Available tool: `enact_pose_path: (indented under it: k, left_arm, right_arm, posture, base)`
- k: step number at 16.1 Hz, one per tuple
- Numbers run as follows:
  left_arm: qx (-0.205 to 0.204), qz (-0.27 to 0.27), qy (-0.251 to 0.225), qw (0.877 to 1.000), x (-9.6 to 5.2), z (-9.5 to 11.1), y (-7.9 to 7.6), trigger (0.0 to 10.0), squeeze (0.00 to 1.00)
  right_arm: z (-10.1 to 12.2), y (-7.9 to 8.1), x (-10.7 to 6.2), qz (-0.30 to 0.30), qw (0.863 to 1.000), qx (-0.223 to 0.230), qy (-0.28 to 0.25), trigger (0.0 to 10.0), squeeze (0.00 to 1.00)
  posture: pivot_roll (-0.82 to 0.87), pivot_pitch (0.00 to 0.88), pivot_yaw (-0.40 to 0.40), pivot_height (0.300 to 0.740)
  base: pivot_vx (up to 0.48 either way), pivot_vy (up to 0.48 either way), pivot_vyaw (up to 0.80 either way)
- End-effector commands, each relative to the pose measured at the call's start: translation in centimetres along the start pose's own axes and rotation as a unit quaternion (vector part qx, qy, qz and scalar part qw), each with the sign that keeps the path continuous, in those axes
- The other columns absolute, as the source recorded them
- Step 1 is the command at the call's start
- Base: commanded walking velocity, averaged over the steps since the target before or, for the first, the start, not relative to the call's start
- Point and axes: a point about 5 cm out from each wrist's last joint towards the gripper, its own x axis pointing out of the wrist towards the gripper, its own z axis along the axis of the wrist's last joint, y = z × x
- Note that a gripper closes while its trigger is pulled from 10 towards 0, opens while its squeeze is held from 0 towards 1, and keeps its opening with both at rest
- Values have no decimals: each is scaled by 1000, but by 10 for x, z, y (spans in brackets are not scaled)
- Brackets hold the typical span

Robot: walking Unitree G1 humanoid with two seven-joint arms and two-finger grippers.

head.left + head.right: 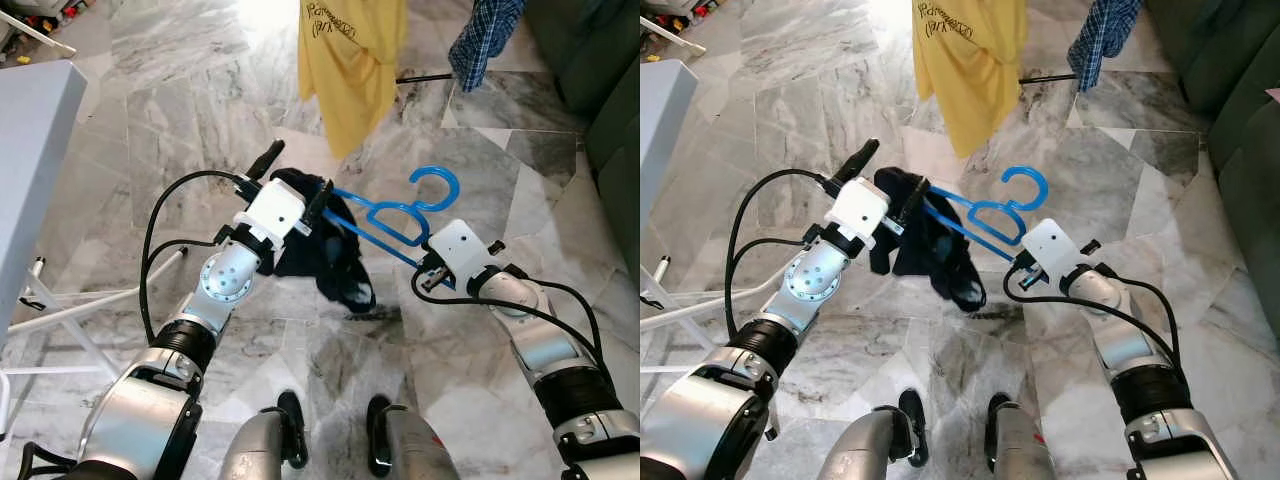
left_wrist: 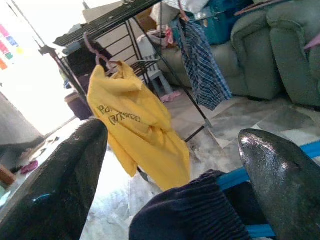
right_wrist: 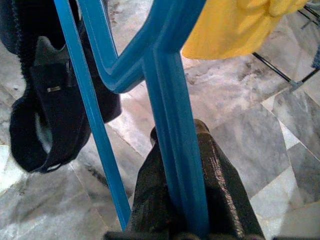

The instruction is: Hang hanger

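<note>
Blue plastic hanger [image 1: 385, 217] held in the air above the marble floor [image 1: 180, 120], between the two arms, at about gripper height. Long axis running across the scene from the robot's left to its right, sloping a little down toward the right end. Hook [image 1: 437, 186] curling up and away from the robot, open side facing left, pointing toward the drying rack [image 2: 107, 22] ahead.

Right gripper [image 3: 187, 175] clamped on the hanger's right-hand end; black fingers [image 3: 220, 185] pressed against the blue bar from both sides, bar passing straight between them. White wrist housing [image 1: 460, 248] sitting just below and to the right of the hook.

Left gripper [image 1: 295, 180] at the hanger's left end, fingers spread wide: one finger [image 2: 60, 180] well clear on one side, the other [image 2: 282, 185] beside the blue bar, nothing pinched. Dark navy garment [image 1: 325, 250] draped over the left half of the hanger, bunched at the left gripper and hanging down in folds beneath the bar.

Ahead, yellow T-shirt [image 1: 350, 60] with dark lettering hanging from the rack on a pink hanger [image 2: 97, 50], well apart from the blue hanger. Blue checked shirt [image 1: 485, 35] hanging farther right on the same rack. Grey-green sofa [image 2: 275, 55] along the right side. White ironing board [image 1: 35, 180] at the left edge, legs splayed on the floor. Robot's own feet [image 1: 330, 430] below, on the marble.
</note>
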Motion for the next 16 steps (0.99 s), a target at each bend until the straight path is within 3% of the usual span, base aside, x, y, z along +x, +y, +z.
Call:
enact_pose_path:
  k: [1,6,7,8,9,11,16]
  left_arm:
    - [-26,14,29,999,-7,-9,-1,10000,1000]
    - [-88,16,107,990,-21,-29,-21,10000,1000]
    - [-92,15,119,989,-23,-31,-24,10000,859]
    - [-99,17,127,987,-23,-33,-26,10000,212]
    - [-107,23,135,985,-23,-34,-28,10000,0]
    - [-121,33,149,981,-20,-35,-30,10000,0]
    - [-225,63,146,961,-6,-26,-34,10000,0]
  right_arm:
    - [6,0,2,-7,1000,8,-16,0,0]
    - [24,-6,6,-36,998,12,-46,0,0]
    - [30,-9,6,-42,997,18,-56,0,0]
    - [35,-10,6,-41,997,20,-62,0,0]
    - [41,-10,5,-38,997,18,-71,0,0]
    - [48,-6,5,-32,996,22,-83,0,0]
    - [50,11,6,-16,996,36,-85,0,0]
  posture:
    - [-122,294,119,740]
    - [-129,298,113,740]
    - [-134,298,108,740]
    - [-138,298,105,740]
    - [-141,296,102,740]
    - [-142,295,101,740]
    - [-150,289,99,740]
  base:
    - [0,0,0]
    - [0,0,0]
    - [0,0,0]
    - [0,0,0]
    - [0,0,0]
    - [0,0,0]
    - [0,0,0]
